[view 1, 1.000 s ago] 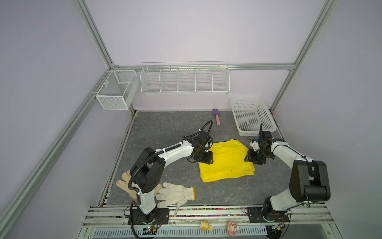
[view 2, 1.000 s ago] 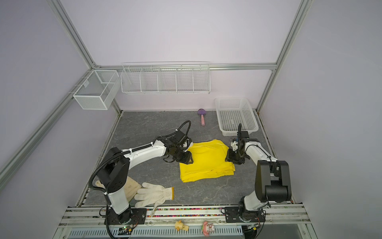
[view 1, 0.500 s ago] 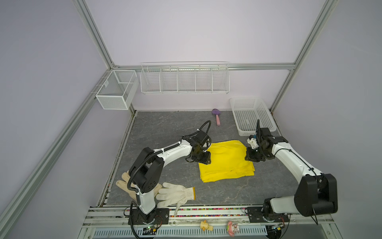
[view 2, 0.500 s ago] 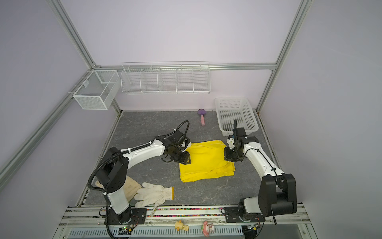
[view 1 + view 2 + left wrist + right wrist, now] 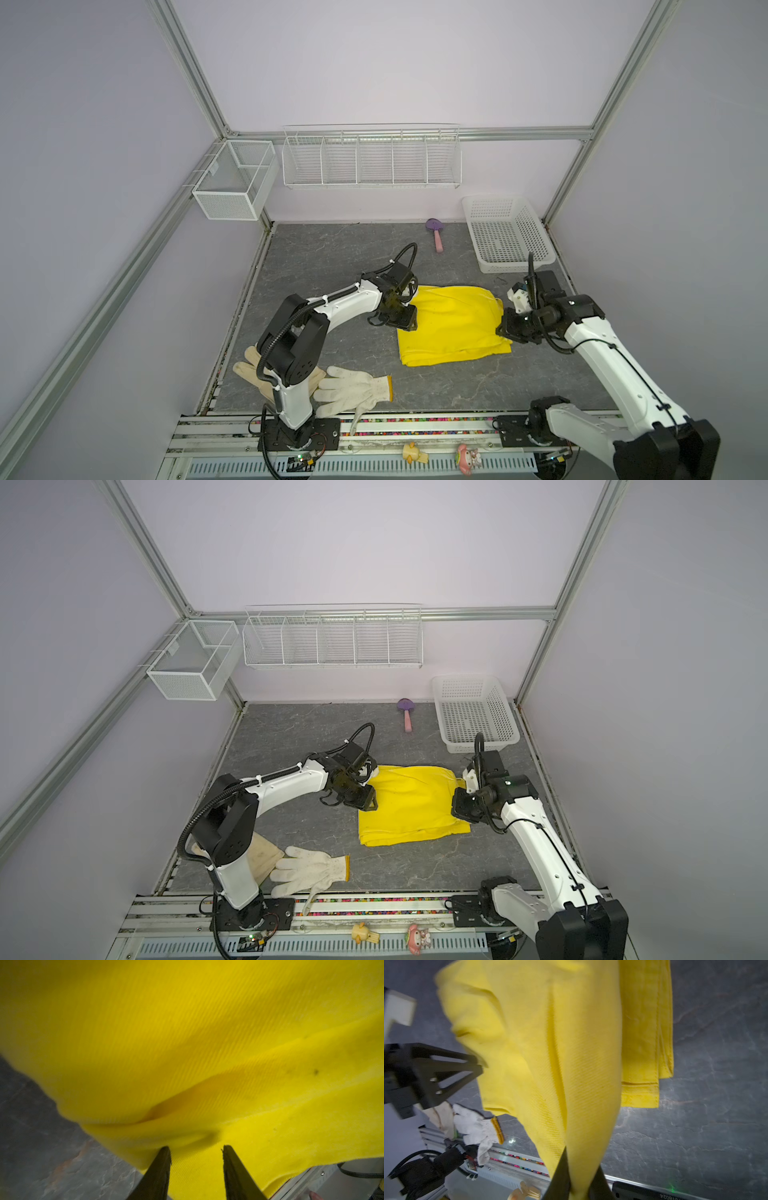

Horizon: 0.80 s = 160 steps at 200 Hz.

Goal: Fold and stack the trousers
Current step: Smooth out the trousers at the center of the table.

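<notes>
The bright yellow trousers [image 5: 453, 328] [image 5: 411, 808] lie folded into a rough square in the middle of the dark floor. My right gripper [image 5: 505, 330] [image 5: 457, 808] is at their right edge. In the right wrist view it [image 5: 581, 1159] is shut on a pinch of the trousers [image 5: 571, 1053], and the cloth hangs down from it like a tent. My left gripper [image 5: 409, 324] [image 5: 370, 803] sits at the left edge. In the left wrist view its jaws [image 5: 196, 1150] stand apart with the trousers [image 5: 207, 1043] lying between and beyond them, not pinched.
A white knitted glove [image 5: 357, 388] and a cream glove [image 5: 249, 368] lie near the left arm's base. A white plastic basket [image 5: 536, 232] stands at the back right, with a purple and pink brush [image 5: 436, 235] beside it. A wire rack [image 5: 370, 158] and a mesh box [image 5: 235, 178] hang on the walls.
My right gripper has closed on the trousers' right edge, and has risen, lifting the cloth. The left gripper has stayed at the left edge.
</notes>
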Motion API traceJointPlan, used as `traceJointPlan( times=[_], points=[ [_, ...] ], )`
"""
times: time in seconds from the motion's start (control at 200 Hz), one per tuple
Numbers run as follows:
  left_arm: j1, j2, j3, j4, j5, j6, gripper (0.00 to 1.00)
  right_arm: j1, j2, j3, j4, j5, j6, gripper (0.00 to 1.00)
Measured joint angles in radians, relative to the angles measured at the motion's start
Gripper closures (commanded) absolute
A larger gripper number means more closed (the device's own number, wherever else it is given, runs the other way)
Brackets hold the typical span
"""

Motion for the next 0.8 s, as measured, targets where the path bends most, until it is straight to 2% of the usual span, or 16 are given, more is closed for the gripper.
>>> traceJointPlan(
  times=[0.09,0.255,0.335,0.37,0.505,0.68,0.8],
  points=[
    [0.002,0.006,0.000,-0.004,0.006,0.012,0.58,-0.042,0.023,-0.110,0.036,0.043,0.036,0.85],
    [0.008,0.006,0.000,-0.030,0.019,0.043,0.58,-0.092,0.092,-0.204,0.114,0.083,0.070,0.77],
    [0.013,0.006,0.002,-0.047,0.023,0.052,0.58,-0.103,0.147,-0.202,0.148,0.094,0.069,0.67],
    [0.014,0.006,0.003,-0.053,0.023,0.054,0.58,-0.106,0.166,-0.195,0.151,0.101,0.068,0.61],
    [0.017,0.006,0.022,-0.064,0.023,0.050,0.58,-0.114,0.180,-0.107,0.128,0.139,0.041,0.51],
    [0.017,-0.025,0.026,-0.059,0.036,0.013,0.58,-0.116,0.155,0.062,0.097,0.159,-0.005,0.44],
    [0.014,-0.047,0.026,-0.035,0.061,-0.028,0.58,-0.116,0.189,0.100,0.121,0.147,-0.056,0.39]
  ],
)
